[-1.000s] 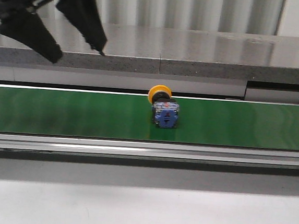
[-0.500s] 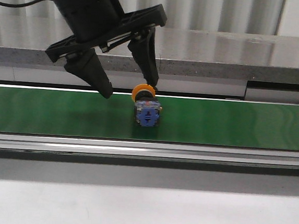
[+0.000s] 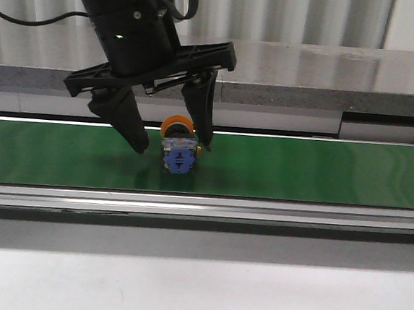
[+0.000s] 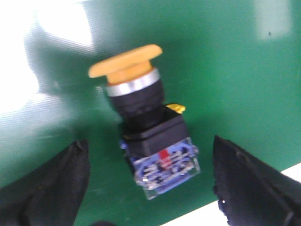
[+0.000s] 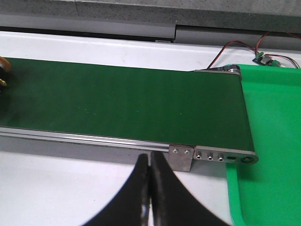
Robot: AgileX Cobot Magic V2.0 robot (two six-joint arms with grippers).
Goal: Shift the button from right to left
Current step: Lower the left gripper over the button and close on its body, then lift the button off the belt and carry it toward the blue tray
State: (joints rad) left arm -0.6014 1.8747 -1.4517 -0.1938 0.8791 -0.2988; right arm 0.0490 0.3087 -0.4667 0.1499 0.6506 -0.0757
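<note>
The button (image 3: 179, 147) is seen lying on its side on the green belt (image 3: 321, 171), a bit left of the middle in the front view, with the yellow cap turned toward the back wall and the blue-and-clear block facing the camera. The left gripper (image 3: 170, 143) is spread wide open around it, one black finger on each side, and neither finger can be seen touching it. So nothing is being gripped.

Not much else is around. A grey speckled ledge (image 3: 307, 91) runs behind the belt, a metal rail (image 3: 260, 212) runs along its near edge, and a pale tabletop (image 3: 253, 290) lies in front. No other object is seen on the belt near the button.

From the left wrist, detail is given that gets lost in the front view: a silver ring under the yellow cap, the black collar, a small red mark on the contact block, and bare green belt on both sides between the button (image 4: 146, 127) and the fingers (image 4: 254, 183).

The right gripper (image 5: 149, 197) is only shown by its own wrist camera, pinched shut with nothing in it, off the belt over the tabletop near the belt's end bracket (image 5: 182, 157). A bright green tray (image 5: 273, 141) and a small circuit board with wires (image 5: 266, 59) are also picked up there.
</note>
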